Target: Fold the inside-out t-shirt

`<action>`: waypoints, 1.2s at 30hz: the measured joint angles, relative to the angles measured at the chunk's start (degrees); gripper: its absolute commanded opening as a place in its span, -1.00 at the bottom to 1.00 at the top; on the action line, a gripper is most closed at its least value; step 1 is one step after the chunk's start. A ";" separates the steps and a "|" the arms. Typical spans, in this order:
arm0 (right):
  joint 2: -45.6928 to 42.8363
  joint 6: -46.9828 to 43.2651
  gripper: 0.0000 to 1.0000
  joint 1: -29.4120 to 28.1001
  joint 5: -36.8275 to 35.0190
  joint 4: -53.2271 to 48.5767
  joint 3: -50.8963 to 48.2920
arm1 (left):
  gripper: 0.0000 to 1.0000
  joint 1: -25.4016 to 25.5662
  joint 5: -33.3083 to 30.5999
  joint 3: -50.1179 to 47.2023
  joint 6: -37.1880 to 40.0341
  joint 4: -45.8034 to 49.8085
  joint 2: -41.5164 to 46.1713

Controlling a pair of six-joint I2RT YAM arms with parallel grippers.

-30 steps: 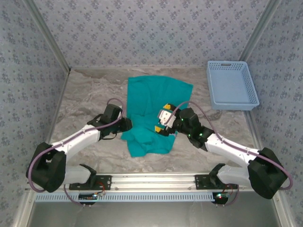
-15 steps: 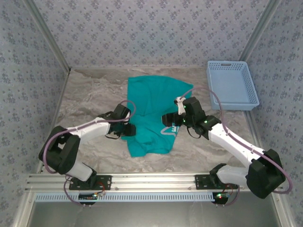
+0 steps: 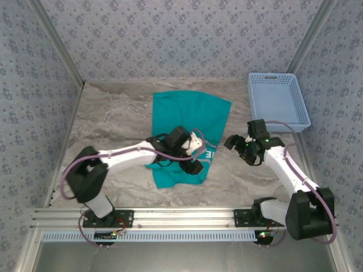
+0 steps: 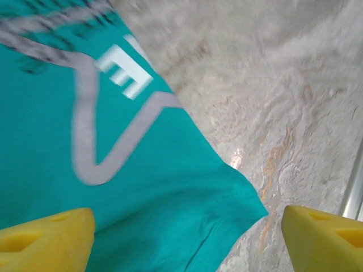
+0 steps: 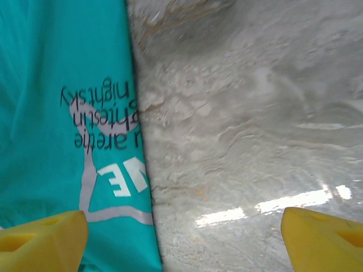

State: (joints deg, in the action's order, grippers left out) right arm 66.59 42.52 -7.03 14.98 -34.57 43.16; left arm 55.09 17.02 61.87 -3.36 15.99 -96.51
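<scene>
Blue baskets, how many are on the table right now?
1. The light blue basket sits empty at the far right corner of the table, apart from the teal t-shirt lying mid-table. Nothing in view looks able to hide another.

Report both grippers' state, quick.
Left gripper: open, empty, jaws wide over the teal t-shirt.
Right gripper: open, empty, above the t-shirt's edge and the table.

The teal t-shirt [image 3: 190, 110] is spread flat as a long, partly folded strip, left of the light blue basket [image 3: 278, 102] and well apart from it. Dark lettering and a pale print are seen along the edge nearest the basket.
</scene>
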 measured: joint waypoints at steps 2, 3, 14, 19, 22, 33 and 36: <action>-0.07 0.11 0.81 2.51 1.44 0.04 -0.15 | 0.58 2.27 -0.92 2.75 0.52 1.31 -4.33; -0.07 0.02 0.81 3.67 2.16 0.00 -0.17 | 0.53 3.48 -1.66 4.17 0.74 2.21 -6.19; -3.10 -4.00 0.75 13.07 8.15 -0.70 -0.66 | -0.56 9.70 -13.92 12.09 -1.77 10.08 -15.32; -3.34 -4.70 0.72 14.19 10.16 -0.55 -0.96 | -1.00 10.27 -17.09 15.72 -2.73 13.07 -16.94; -3.28 -6.01 0.75 13.62 12.13 -0.42 -1.33 | -1.00 8.81 -16.11 16.96 -4.85 13.84 -16.31; -3.80 -16.02 0.82 -7.21 15.74 7.34 -5.88 | -1.00 -7.91 -7.61 24.46 -21.33 8.37 -7.78; -4.94 -17.38 0.84 -15.78 15.41 12.76 -8.76 | -1.00 -8.55 -6.23 26.32 -23.43 7.80 -7.78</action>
State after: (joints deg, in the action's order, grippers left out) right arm 61.65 25.15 -22.81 30.39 -21.80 34.39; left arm 46.54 10.79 88.18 -26.79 23.79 -104.29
